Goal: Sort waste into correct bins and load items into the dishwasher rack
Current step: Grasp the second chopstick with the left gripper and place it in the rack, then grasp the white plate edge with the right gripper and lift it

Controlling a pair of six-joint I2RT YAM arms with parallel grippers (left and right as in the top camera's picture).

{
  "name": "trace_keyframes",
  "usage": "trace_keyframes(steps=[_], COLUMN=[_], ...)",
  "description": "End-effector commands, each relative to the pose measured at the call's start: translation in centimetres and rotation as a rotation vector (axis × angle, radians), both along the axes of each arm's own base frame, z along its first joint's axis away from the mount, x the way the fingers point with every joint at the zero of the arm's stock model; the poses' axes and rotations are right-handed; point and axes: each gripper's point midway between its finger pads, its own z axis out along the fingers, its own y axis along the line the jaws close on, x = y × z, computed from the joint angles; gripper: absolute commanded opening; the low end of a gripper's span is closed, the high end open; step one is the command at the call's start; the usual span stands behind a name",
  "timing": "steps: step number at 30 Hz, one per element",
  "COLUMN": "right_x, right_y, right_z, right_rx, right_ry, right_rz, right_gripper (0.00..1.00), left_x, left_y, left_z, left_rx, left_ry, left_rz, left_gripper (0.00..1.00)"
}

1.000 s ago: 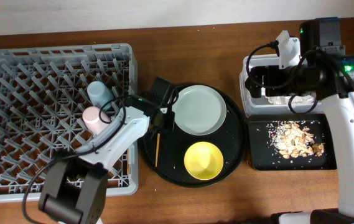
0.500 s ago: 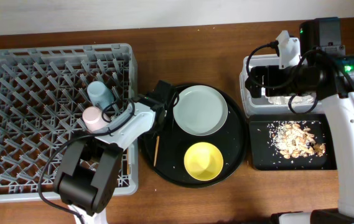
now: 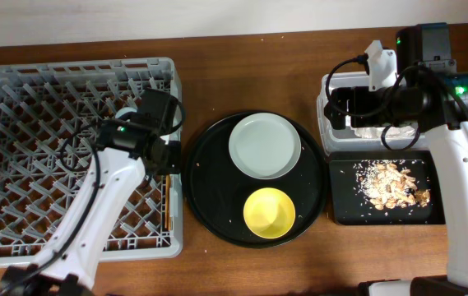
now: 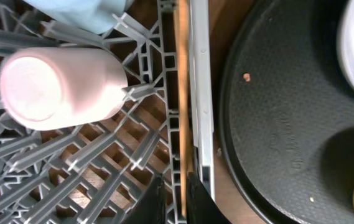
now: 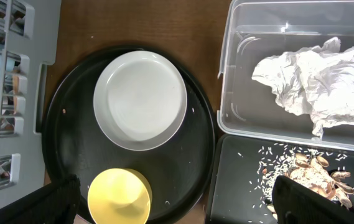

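My left gripper (image 4: 177,199) is shut on a thin wooden chopstick (image 4: 180,106) and holds it just inside the right wall of the grey dishwasher rack (image 3: 20,90). In the overhead view the left gripper (image 3: 166,156) is over that wall. A pink cup (image 4: 58,87) and a light-blue cup (image 4: 83,12) lie in the rack beside it. The pale plate (image 3: 265,146) and yellow bowl (image 3: 268,212) sit on the round black tray (image 3: 209,193). My right gripper (image 5: 177,190) is open and empty, high above the tub. The tissue wad (image 5: 307,81) lies in the clear tub (image 3: 329,90). Food scraps (image 3: 390,182) lie in the black rectangular tray (image 3: 345,210).
A thin wooden stick (image 3: 169,215) shows along the rack's right wall below my left arm; I cannot tell whether it is the held chopstick or the other one. A few crumbs (image 4: 246,77) dot the round tray. The wooden table (image 3: 250,49) extends behind it.
My left gripper has moved left from the round tray's edge to the rack's right wall, carrying the chopstick. The chopstick no longer lies on the tray. The right arm has not moved.
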Motion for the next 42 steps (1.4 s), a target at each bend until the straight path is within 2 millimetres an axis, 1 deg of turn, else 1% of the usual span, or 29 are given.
trace_keyframes(steps=[1, 2, 3, 5, 9, 10, 11, 12, 13, 14, 15, 16, 17, 18, 20, 22, 23, 25, 28, 29, 30, 32, 33, 35, 38, 39, 40, 41, 42], right_x=[0.1, 0.1, 0.1, 0.1, 0.1, 0.1, 0.1, 0.2, 0.9, 0.7, 0.1, -0.2, -0.5, -0.5, 0.0, 0.9, 1.2, 2.1, 3.0, 3.1, 3.2, 3.3, 3.3, 3.3, 3.4, 3.8, 4.3, 5.4, 5.9], right_y=[-0.3, -0.3, -0.3, -0.3, -0.3, -0.3, -0.3, -0.3, 0.3, 1.8, 3.8, 4.4, 5.1, 5.8, 6.7, 5.8, 5.5, 5.7, 5.1, 5.2, 5.2, 5.3, 5.3, 6.0, 6.3, 6.4, 6.7, 7.2, 7.4], right_z=[-0.2, -0.2, -0.2, -0.2, -0.2, -0.2, -0.2, -0.1, 0.5, 0.8, 1.1, 0.9, -0.1, -2.1, -6.9, -11.8, -13.7, -17.7, -21.5, -22.1, -23.4, -25.2, -26.4, -28.3, -28.6, -27.9, -26.9, -24.0, -21.7], right_rx=[-0.006, -0.006, -0.006, -0.006, -0.006, -0.006, -0.006, -0.006, 0.024, 0.105, 0.21, 0.232, 0.227, 0.181, 0.091, 0.006, -0.019, -0.043, -0.082, -0.083, -0.088, -0.096, -0.099, -0.072, -0.054, -0.047, -0.036, -0.008, 0.0], right_ry=[0.005, 0.005, 0.005, 0.005, 0.005, 0.005, 0.005, 0.0, -0.039, -0.034, -0.01, 0.008, 0.039, 0.074, 0.106, 0.115, 0.107, 0.065, 0.038, 0.043, 0.065, 0.096, 0.115, 0.149, 0.154, 0.139, 0.121, 0.082, 0.061], right_rz=[-0.012, -0.012, -0.012, -0.012, -0.012, -0.012, -0.012, -0.012, 0.003, 0.04, 0.099, 0.115, 0.133, 0.145, 0.148, 0.026, -0.015, -0.025, -0.045, -0.045, -0.044, -0.042, -0.04, -0.024, -0.024, -0.023, -0.02, -0.012, -0.01], right_gripper=[0.99, 0.99, 0.99, 0.99, 0.99, 0.99, 0.98, 0.99, 0.99, 0.99, 0.99, 0.82, 0.69, 0.61, 0.61, 0.61, 0.61, 0.61, 0.61, 0.61, 0.61, 0.59, 0.58, 0.52, 0.11, 0.04, 0.04, 0.04, 0.04], left_x=[0.4, 0.5, 0.4, 0.0, -0.9, -1.3, -1.6, -1.6, -1.6, -1.6, -1.6, -1.6, -1.5, -1.3, -1.2, -1.2, -1.2, -1.2, -1.2, -1.2, -1.2, -1.2, -1.2, -1.2, -1.2, -1.2, -1.2, -1.2, -1.2], left_y=[0.0, 0.0, -0.1, -1.5, -4.8, -6.2, -7.3, -7.3, -7.4, -7.3, -7.4, -7.4, -7.4, -7.5, -7.5, -7.5, -7.5, -7.5, -7.5, -7.5, -7.5, -7.5, -7.5, -7.5, -7.5, -7.5, -7.5, -7.5, -7.5], left_z=[-2.0, -2.0, -2.0, -1.8, -0.1, 0.3, 0.6, 0.6, 0.6, 0.6, 0.6, 0.6, 0.7, 0.7, 0.7, 0.7, 0.7, 0.7, 0.7, 0.7, 0.7, 0.7, 0.7, 0.7, 0.7, 0.7, 0.7, 0.8, 0.8], left_rx=[0.011, 0.01, 0.005, -0.075, -0.278, -0.358, -0.424, -0.424, -0.425, -0.424, -0.425, -0.425, -0.427, -0.429, -0.429, -0.43, -0.43, -0.43, -0.429, -0.429, -0.429, -0.429, -0.429, -0.429, -0.43, -0.43, -0.43, -0.43, -0.433], left_ry=[0.047, 0.047, 0.047, 0.06, 0.06, 0.074, 0.09, 0.092, 0.092, 0.092, 0.091, 0.09, 0.084, 0.076, 0.073, 0.073, 0.073, 0.073, 0.073, 0.073, 0.074, 0.073, 0.074, 0.074, 0.073, 0.073, 0.073, 0.072, 0.073], left_rz=[-0.023, -0.023, -0.024, -0.045, -0.1, -0.123, -0.142, -0.142, -0.142, -0.142, -0.142, -0.143, -0.144, -0.145, -0.146, -0.146, -0.146, -0.146, -0.146, -0.146, -0.146, -0.146, -0.146, -0.146, -0.146, -0.146, -0.146, -0.146, -0.147], left_gripper=[0.27, 0.34, 0.35, 0.39, 0.42, 0.43, 0.51, 0.55, 0.6, 0.65, 0.65, 0.66, 0.66, 0.66, 0.66, 0.66, 0.66, 0.66, 0.66, 0.66, 0.66, 0.66, 0.66, 0.66, 0.67, 0.66, 0.67, 0.67, 0.67])
